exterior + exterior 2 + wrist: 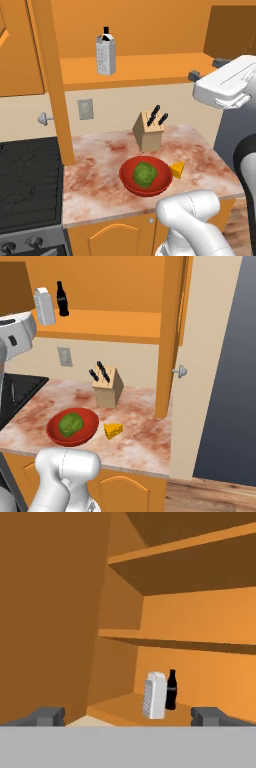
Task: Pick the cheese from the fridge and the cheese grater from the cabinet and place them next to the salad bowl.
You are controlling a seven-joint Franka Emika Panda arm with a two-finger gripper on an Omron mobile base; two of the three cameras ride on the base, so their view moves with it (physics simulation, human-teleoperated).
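The grey box cheese grater [106, 55] [45, 306] stands upright on the shelf of the open orange cabinet [150, 67]. In the hand view the cheese grater [155, 695] is ahead, a little right of centre and some way off. My gripper [206, 70] [129, 717] is raised at shelf height to the grater's right, open, with nothing between its fingers. The yellow cheese [177, 169] [113, 430] lies on the counter just right of the red salad bowl [125, 172] [89, 418], which holds a green lettuce ball. The fridge [235, 356] shows as a tall dark grey face at the right.
A dark cola bottle [61, 299] [171, 695] stands right beside the grater. A knife block [149, 131] [108, 387] sits behind the bowl. An open cabinet door [55, 90] hangs edge-on over the counter's left end. A black stove [30, 175] lies further left.
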